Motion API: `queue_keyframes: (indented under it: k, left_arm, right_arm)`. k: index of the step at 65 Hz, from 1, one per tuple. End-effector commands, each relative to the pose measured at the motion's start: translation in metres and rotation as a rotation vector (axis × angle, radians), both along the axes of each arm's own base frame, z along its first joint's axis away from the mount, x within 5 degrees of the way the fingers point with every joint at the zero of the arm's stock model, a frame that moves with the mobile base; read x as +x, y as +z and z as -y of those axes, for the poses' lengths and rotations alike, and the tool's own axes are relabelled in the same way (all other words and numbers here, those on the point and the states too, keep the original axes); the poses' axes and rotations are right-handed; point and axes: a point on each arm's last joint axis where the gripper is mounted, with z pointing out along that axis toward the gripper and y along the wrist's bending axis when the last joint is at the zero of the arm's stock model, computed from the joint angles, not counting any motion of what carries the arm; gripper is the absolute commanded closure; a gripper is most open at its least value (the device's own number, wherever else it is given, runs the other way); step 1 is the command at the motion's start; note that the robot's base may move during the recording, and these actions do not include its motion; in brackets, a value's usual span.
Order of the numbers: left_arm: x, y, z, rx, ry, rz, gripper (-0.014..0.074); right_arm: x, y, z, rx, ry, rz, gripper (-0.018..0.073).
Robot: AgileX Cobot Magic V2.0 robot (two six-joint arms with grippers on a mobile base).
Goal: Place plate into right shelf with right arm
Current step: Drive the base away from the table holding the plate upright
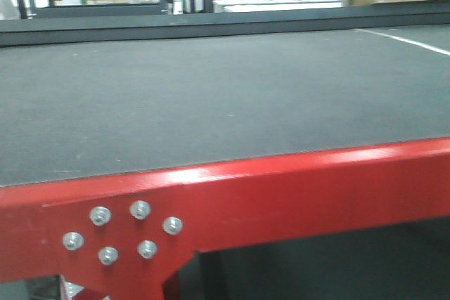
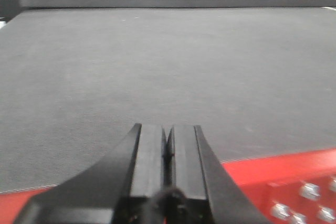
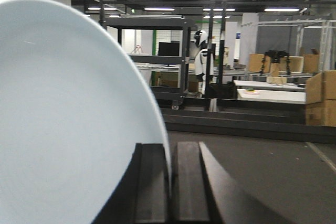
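The white plate (image 3: 68,119) stands on edge and fills the left half of the right wrist view. My right gripper (image 3: 170,148) is shut on the plate's rim, one finger on each face. In the left wrist view my left gripper (image 2: 167,129) is shut with nothing between its fingers, hovering over the front edge of a dark grey mat (image 2: 157,61). Neither gripper shows in the front view. The right shelf is out of view.
A red-framed workbench (image 1: 281,187) with a grey mat top (image 1: 211,89) lies right in front; a white line (image 1: 408,40) crosses the mat's far right. Beyond it stand a black rack (image 3: 152,56), tables (image 3: 268,93) and cardboard boxes (image 3: 320,98).
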Motion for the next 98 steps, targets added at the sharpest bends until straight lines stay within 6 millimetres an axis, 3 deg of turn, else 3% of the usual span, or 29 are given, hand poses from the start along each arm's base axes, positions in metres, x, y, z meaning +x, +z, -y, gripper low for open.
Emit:
queue_keyframes:
  k: [1, 98]
  left_arm:
    - [0.0000, 0.0054, -0.0004, -0.015, 0.005, 0.082, 0.0643]
    - [0.0000, 0.0054, -0.0004, -0.015, 0.005, 0.082, 0.0643]
  right_arm:
    - [-0.0029, 0.0161, 0.0035, 0.048, -0.027, 0.106, 0.0503]
    - [-0.0029, 0.0161, 0.0035, 0.048, -0.027, 0.106, 0.0503]
